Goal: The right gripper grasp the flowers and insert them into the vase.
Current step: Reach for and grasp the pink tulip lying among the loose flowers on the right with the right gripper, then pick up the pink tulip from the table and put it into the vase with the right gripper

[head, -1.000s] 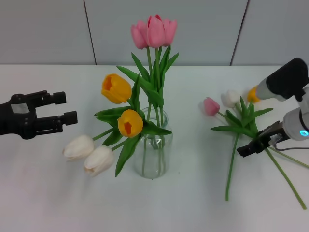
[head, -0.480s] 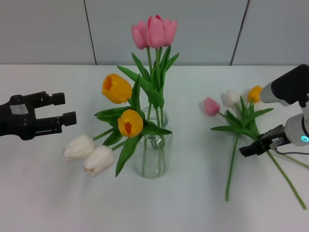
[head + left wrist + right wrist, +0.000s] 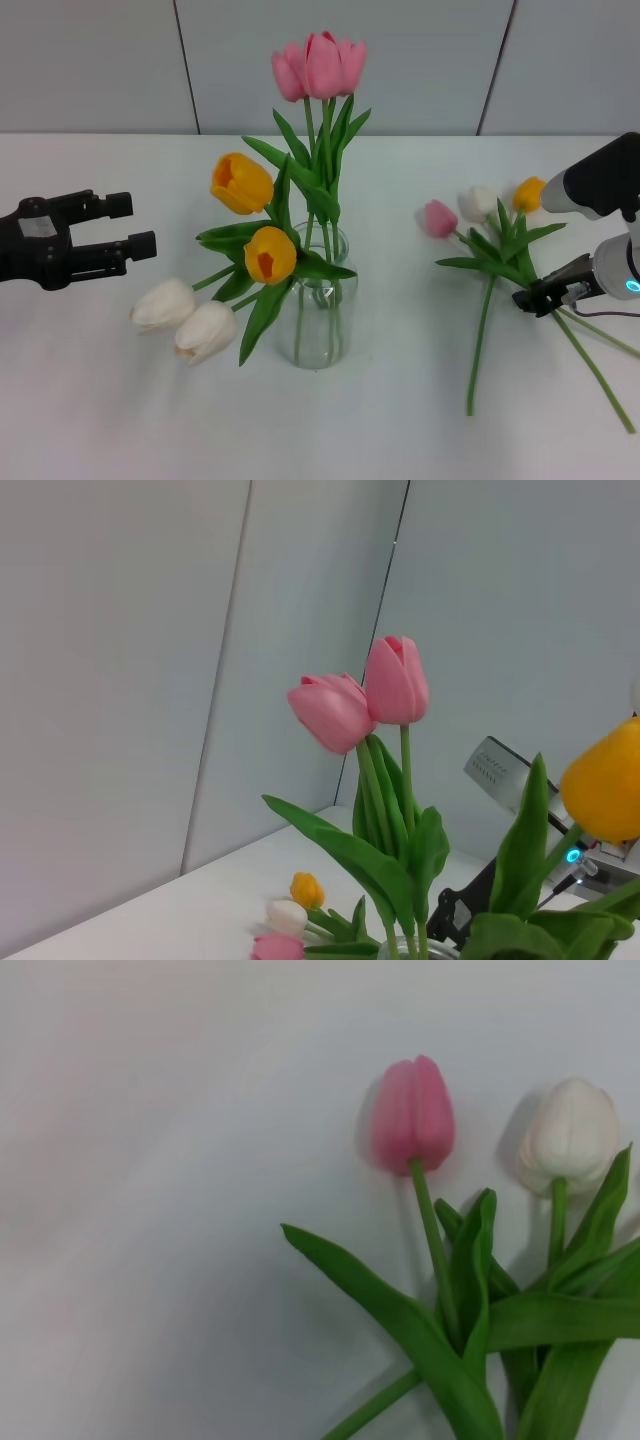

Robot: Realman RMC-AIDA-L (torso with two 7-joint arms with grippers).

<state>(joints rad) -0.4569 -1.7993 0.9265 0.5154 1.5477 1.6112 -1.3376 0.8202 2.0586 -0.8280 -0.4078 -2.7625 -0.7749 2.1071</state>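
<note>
Black right claw (image 3: 530,300) has slid rightward off the stems, holding nothing; finger gap unclear. Loose pink, white, orange artificial tulips (image 3: 490,262) lie on white table (image 3: 400,420), well right of clear glass vase (image 3: 318,330). Black left claw (image 3: 135,225) spread open, parked left.

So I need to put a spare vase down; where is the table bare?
Bare: between the vase and the flowers, and the near strip in front of both. Crowded: around the white tulips beside the vase, and by the right gripper at the stems.
</note>
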